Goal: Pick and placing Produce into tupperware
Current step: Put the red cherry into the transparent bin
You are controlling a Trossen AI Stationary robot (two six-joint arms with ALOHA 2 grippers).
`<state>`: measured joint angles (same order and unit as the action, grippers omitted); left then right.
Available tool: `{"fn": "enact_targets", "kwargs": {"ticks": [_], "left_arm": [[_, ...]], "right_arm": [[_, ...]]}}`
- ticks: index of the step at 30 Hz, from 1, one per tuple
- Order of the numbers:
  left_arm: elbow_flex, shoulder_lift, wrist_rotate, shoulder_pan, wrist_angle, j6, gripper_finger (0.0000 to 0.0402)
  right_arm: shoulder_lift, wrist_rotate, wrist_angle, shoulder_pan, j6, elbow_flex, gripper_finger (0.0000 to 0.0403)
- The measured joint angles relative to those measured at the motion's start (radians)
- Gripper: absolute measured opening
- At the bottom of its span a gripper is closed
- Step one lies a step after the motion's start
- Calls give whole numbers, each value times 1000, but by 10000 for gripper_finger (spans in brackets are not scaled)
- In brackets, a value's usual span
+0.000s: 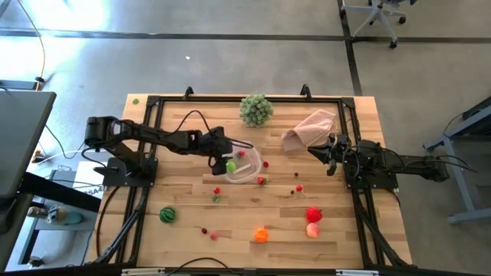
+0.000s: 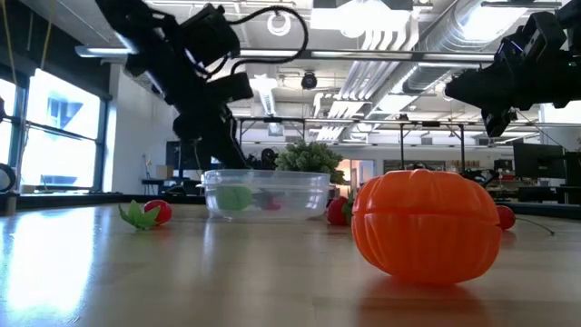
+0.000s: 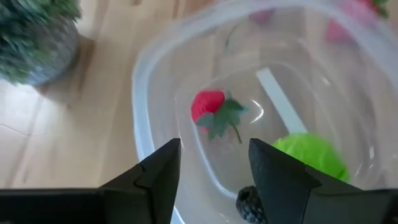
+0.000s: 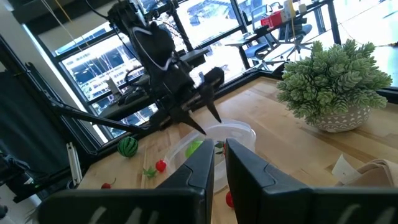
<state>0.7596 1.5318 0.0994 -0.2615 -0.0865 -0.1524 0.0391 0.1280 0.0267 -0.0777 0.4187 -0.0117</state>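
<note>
Pale wood table (image 1: 337,230), office bg. Small clear plastic tupperware (image 1: 244,165) sits near centre; round light green piece (image 1: 230,165) + red strawberry (image 3: 208,106) inside. Left gripper (image 1: 223,161) hangs over it, fingers apart, empty. Right gripper (image 1: 331,157) waits at 3 o'clock, pressed together. Orange pumpkin (image 1: 261,234), striped dark green melon (image 1: 167,215) at 8 o'clock, red/pink pieces at 5 o'clock left.

No readable text, label, brand, number or sign anywhere in these views, except a few partly legible letters on a white box left of the table. Nothing legible on the arms, the table, the container or the toy pieces.
</note>
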Motion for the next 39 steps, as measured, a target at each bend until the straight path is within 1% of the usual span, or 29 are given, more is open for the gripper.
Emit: {"fn": "enact_targets", "kwargs": {"ticks": [4,7,11,14,17,21,24,28,31,36,39], "left_arm": [[119,-25,-12,14,-213,26,155],[218,-38,-14,43,-410,92,138],[325,-39,-18,108,-657,276,114],[344,-39,-21,179,-744,456,99],[334,-38,-19,253,-781,626,87],[324,-37,-21,345,-823,905,79],[324,-31,-14,397,-834,1048,80],[323,-25,50,437,-834,1111,79],[323,1,90,441,-830,1158,79],[323,83,96,438,-749,1267,79],[323,126,96,438,-682,1296,79]], "right_arm": [[0,0,0,0,0,0,30],[0,0,0,0,0,0,30],[0,0,0,0,0,0,30],[0,0,0,0,0,0,30],[0,0,0,0,0,0,30],[0,0,0,0,0,0,30],[0,0,0,0,0,0,30],[0,0,0,0,0,0,30],[0,0,0,0,0,0,30],[0,0,0,0,0,0,30],[0,0,0,0,0,0,30]]}}
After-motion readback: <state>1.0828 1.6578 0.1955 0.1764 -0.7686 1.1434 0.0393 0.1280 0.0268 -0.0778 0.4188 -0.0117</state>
